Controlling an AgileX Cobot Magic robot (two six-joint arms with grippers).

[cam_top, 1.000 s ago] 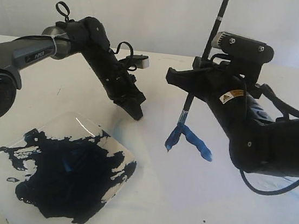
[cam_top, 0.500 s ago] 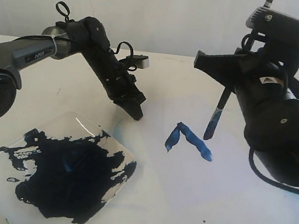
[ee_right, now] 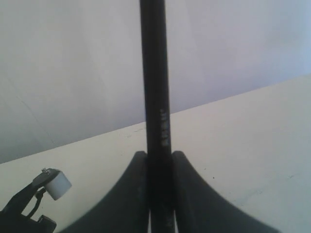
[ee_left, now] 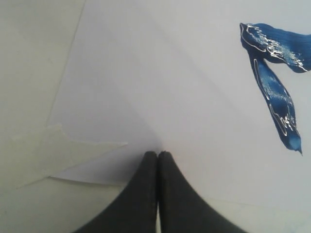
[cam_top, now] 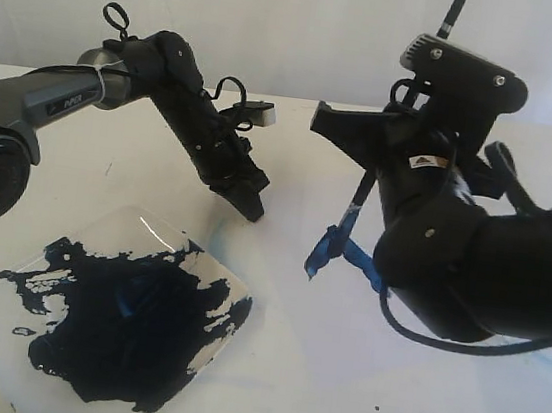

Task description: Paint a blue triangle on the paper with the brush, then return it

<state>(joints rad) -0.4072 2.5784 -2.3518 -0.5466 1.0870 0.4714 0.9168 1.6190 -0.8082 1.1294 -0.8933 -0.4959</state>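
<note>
Over the paper (cam_top: 336, 375), right gripper (ee_right: 159, 160) clamps brush (cam_top: 362, 192).

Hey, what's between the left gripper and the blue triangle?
Just bare paper separates the left gripper from the blue triangle, as the left wrist view shows.

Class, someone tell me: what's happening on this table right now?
The right gripper holds the brush, its tip down at the blue triangle on the paper. Only two strokes meeting at a corner show, so it looks unfinished. The left gripper is shut, empty, near the paper's edge. A clear plate of dark paint sits nearby.
</note>
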